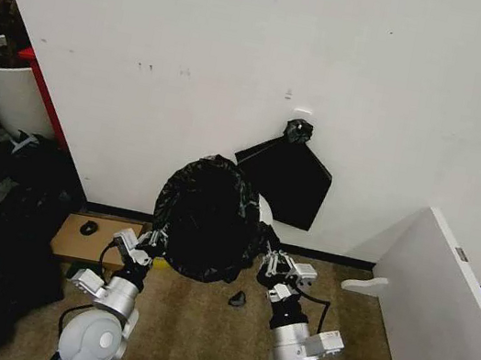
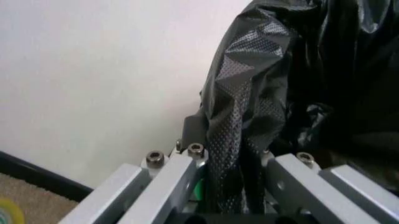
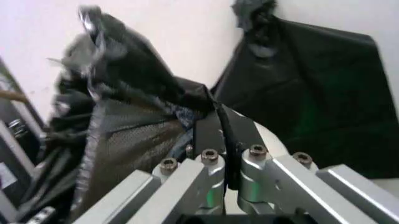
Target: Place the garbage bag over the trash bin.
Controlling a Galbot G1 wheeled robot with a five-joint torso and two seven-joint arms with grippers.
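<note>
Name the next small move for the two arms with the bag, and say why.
Probably draw both tools down together. The left tool and right tool each pinch a side of the garbage bag, which covers most of the trash bin, but a strip of white rim shows at the right.

The glossy, wrinkled black garbage bag (image 1: 206, 216) drapes over the white trash bin (image 1: 266, 211), covering all but a sliver of its rim.

Glossy black garbage bag (image 1: 206, 216) with dotted embossing; white trash bin (image 1: 266, 211).
</note>
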